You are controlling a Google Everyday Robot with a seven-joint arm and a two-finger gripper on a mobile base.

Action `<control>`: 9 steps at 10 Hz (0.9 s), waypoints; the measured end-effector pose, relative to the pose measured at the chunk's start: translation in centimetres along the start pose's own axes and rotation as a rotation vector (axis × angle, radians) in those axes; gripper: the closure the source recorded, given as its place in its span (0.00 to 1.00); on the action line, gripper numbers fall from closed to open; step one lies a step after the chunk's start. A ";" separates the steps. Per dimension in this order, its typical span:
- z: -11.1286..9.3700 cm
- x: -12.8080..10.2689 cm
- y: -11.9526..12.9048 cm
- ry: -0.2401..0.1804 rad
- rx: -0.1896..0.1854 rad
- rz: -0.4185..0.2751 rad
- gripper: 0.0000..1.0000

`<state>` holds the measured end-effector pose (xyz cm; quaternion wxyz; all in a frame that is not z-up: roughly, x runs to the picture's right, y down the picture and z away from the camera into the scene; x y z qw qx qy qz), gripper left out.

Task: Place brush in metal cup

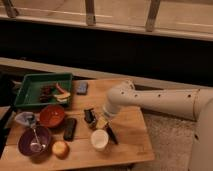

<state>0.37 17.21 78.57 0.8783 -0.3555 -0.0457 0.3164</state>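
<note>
The brush (112, 135) lies as a dark slim stick on the wooden table (127, 130), just right of the white cup (99, 140). Its upper end runs under my gripper (102, 121). The gripper hangs from the white arm (150, 100), low over the table at the brush's upper end. The small metal cup (89, 116) stands right beside the gripper on its left, looking dark.
A green tray (30, 82) with food items sits at the back left, and a blue object (82, 88) lies beside it. A red bowl (51, 116), a purple bowl (35, 141) with a spoon, an orange fruit (60, 149) and a black slab (70, 128) crowd the left front.
</note>
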 end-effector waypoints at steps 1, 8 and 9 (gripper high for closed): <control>-0.2 0.0 -0.1 0.000 0.006 0.004 0.20; -6.0 2.3 -8.8 0.025 0.200 0.343 0.20; -6.3 2.7 -9.6 0.029 0.215 0.386 0.20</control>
